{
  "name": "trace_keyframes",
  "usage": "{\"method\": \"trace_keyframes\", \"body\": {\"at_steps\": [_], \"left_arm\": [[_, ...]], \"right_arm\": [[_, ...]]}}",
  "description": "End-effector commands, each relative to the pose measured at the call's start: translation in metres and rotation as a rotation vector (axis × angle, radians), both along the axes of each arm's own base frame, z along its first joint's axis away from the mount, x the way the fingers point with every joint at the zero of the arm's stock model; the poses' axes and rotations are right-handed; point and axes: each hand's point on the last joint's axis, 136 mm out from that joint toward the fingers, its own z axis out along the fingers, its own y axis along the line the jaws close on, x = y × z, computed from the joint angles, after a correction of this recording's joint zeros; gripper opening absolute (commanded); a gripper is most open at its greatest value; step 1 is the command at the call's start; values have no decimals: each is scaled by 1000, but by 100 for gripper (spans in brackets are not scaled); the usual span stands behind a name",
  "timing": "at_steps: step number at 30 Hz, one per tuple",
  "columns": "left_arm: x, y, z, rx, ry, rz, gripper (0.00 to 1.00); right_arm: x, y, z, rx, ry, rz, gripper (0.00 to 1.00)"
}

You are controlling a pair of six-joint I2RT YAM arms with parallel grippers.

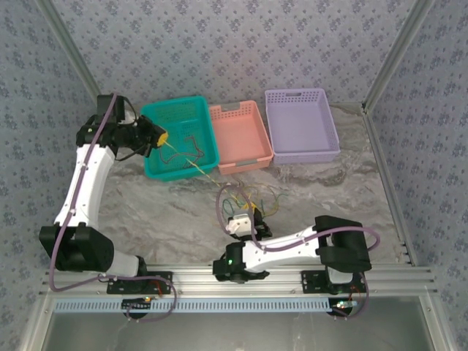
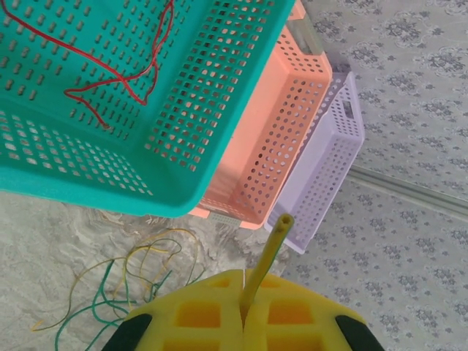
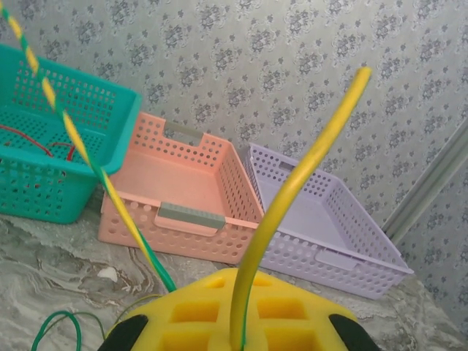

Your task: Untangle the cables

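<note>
A loose tangle of green and yellow cables (image 1: 248, 196) lies on the marble table in front of the baskets, also visible in the left wrist view (image 2: 135, 281). My left gripper (image 1: 159, 137) hovers at the teal basket's left side, its yellow pads (image 2: 197, 314) shut on the end of a yellow-green cable (image 2: 265, 256). That cable (image 1: 191, 162) stretches over the basket's front rim to my right gripper. My right gripper (image 1: 252, 212) sits at the tangle's near edge, shut on a yellow cable (image 3: 292, 190) that arcs upward. A thin red cable (image 2: 110, 73) lies inside the teal basket.
Three perforated baskets stand in a row at the back: teal (image 1: 183, 104), pink (image 1: 235, 111) and purple (image 1: 296, 95). The pink and purple ones hold nothing. A taut yellow-green striped cable (image 3: 88, 157) crosses the right wrist view. Patterned walls enclose the table.
</note>
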Motion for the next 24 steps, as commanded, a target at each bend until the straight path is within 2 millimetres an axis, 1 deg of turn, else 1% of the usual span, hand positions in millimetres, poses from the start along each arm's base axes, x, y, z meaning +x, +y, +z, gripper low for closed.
{"method": "trace_keyframes", "body": {"at_steps": [1,2,4,5,6,7,8,10,12,14,15,19,21,23,24], "left_arm": [[40,92,59,135,-255,302,0],[41,95,59,136,-258,299,0],[43,92,55,132,-253,271,0],[45,87,50,124,-245,251,0],[46,83,46,122,-243,235,0],[48,79,42,121,-243,221,0],[50,75,38,122,-243,210,0],[52,71,33,113,-246,197,0],[56,65,39,100,-277,179,0],[61,52,54,72,-335,130,0],[61,46,61,62,-351,107,0],[56,9,96,52,-443,-6,0],[51,-8,116,45,-499,-56,0],[45,-20,131,56,-536,-79,0],[42,-27,138,54,-555,-89,0]], "right_arm": [[2,-29,34,-272,-72,70,0],[2,-37,37,-252,-72,68,0],[1,-51,45,-203,-69,66,0],[1,-60,50,-158,-61,55,21],[1,-67,56,-122,-55,46,48],[1,-73,64,-87,-51,38,80],[1,-77,72,-59,-50,34,98],[0,-86,86,4,-58,38,98],[1,-98,98,75,-64,34,98],[2,-115,114,146,-48,6,98],[2,-119,120,170,-42,0,98],[0,-146,166,334,7,-19,97],[-2,-158,192,409,36,-2,96],[-3,-163,209,434,69,8,97],[-2,-162,212,425,97,23,97]]}}
